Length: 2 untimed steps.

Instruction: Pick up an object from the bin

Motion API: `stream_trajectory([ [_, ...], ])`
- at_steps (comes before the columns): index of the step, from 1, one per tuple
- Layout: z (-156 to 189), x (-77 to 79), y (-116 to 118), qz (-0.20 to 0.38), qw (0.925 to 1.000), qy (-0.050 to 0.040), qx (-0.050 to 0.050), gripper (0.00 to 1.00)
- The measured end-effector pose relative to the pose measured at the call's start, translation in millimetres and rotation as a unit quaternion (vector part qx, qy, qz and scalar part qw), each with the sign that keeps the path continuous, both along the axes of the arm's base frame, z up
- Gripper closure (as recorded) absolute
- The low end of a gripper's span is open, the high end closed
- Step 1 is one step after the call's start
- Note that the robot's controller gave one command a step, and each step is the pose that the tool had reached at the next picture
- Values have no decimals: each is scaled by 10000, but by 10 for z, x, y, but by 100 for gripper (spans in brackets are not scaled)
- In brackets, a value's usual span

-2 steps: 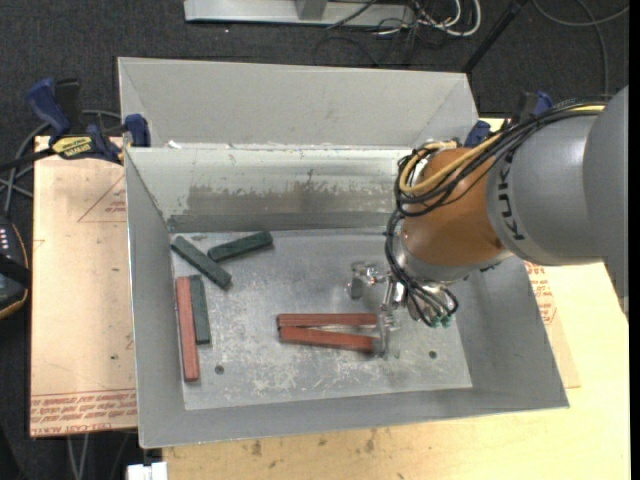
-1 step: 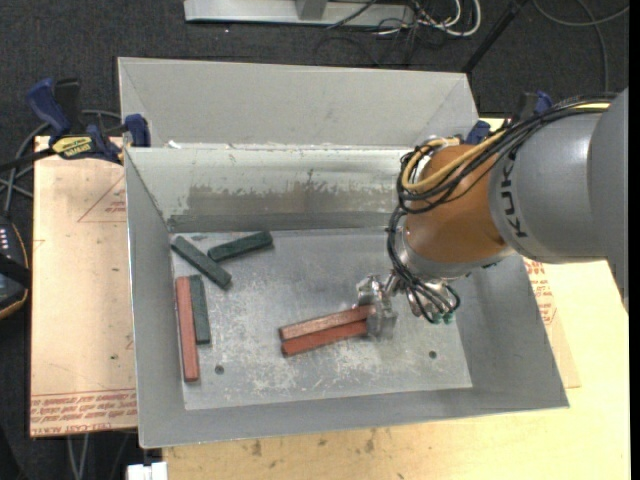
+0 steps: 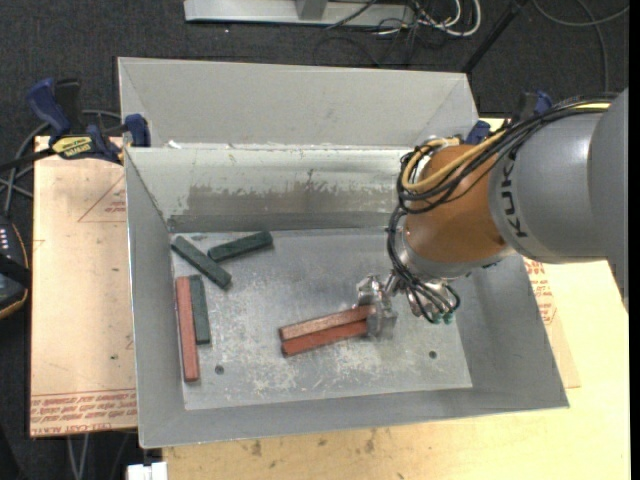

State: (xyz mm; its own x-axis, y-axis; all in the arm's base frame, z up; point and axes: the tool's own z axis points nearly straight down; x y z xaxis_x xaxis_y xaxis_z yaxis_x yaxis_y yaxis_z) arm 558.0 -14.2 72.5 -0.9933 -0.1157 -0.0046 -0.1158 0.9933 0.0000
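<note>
My gripper point(image 3: 377, 305) is low over the bin floor, right of the middle, at the right end of a long reddish-brown bar point(image 3: 322, 332). The bar lies flat, slanting up toward the right, and its right end sits at the fingertips. Whether the fingers are round that end is hidden by the gripper body.
Along the left side lie a red bar point(image 3: 187, 328) and a dark green bar point(image 3: 200, 309) side by side. Two more dark green bars point(image 3: 239, 245) point(image 3: 200, 263) lie near the back left. The arm's orange cover and cables hang over the right part of the bin.
</note>
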Motion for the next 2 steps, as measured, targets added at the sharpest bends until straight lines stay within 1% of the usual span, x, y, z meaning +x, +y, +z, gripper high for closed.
stream_trajectory([
  [1,0,-327,-78,1981,9802,-27,-6,100],
  [2,1690,-90,-116,2088,9780,-39,-19,100],
])
